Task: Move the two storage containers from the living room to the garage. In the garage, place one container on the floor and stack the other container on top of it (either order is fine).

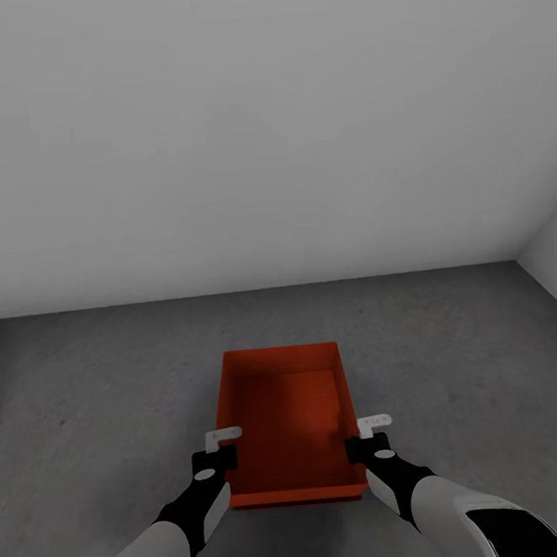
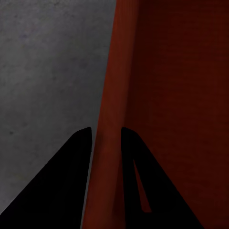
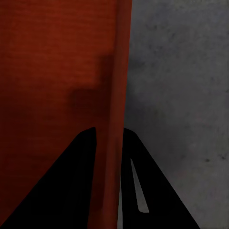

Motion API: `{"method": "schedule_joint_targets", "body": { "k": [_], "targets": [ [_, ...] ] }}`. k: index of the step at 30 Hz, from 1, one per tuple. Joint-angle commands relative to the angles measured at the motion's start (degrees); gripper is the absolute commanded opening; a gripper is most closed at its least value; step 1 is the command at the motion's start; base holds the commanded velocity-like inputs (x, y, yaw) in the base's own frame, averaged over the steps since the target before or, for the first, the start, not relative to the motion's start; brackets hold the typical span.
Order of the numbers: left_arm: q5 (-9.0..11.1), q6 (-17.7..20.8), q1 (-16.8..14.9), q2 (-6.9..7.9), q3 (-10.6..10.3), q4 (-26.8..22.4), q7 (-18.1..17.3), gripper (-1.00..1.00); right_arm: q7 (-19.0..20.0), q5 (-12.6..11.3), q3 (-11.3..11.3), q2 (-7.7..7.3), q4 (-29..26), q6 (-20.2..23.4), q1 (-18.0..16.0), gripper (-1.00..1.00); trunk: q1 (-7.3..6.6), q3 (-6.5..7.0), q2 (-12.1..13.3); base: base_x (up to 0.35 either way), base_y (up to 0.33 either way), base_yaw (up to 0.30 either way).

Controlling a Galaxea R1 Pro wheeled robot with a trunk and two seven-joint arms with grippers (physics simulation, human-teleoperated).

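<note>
The left gripper point(image 1: 219, 449) pinches the left wall of the storage container point(image 1: 288, 421) — one finger point(image 2: 67, 181) outside, one inside. The right gripper point(image 1: 370, 435) clamps the opposite wall the same way. The open orange-red box sits between them, over the dark grey floor point(image 1: 454, 356) — near the white wall point(image 1: 265, 128).

Our two arms had smooth light grey forearm shells that gave way to black wrist joints, each carrying a small pale oval mark. The left claw point(image 1: 224, 436) and right claw point(image 1: 374, 423) carried short white brackets with tiny dark dots. Seen from the wrists, the fingers point(image 2: 57, 186) were flat black wedges, one slotted.
</note>
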Motion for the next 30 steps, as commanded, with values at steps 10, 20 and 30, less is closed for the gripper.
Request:
{"method": "schedule_joint_targets", "body": {
  "k": [10,20,30],
  "targets": [
    [0.36,-0.25,0.01,2.93,-0.90,0.60,2.14,-1.00,-1.23,0.56,-1.39,0.00,-3.44,-0.21,-0.07,-1.00,0.00,-0.03,-0.02,0.000,0.000,0.000],
    [0.17,-0.16,0.01,2.93,-0.94,0.60,2.14,-1.00,-1.18,0.56,-1.33,0.01,-3.44,-0.28,-0.07,-1.00,0.00,-0.03,-0.02,0.000,0.000,0.000],
    [-0.07,-0.16,0.01,2.95,-0.99,0.63,2.03,-1.00,-1.09,0.64,-1.24,-0.11,-3.44,-0.33,-0.07,-1.00,0.00,-0.03,-0.02,0.000,0.000,0.000]
  ]
}}
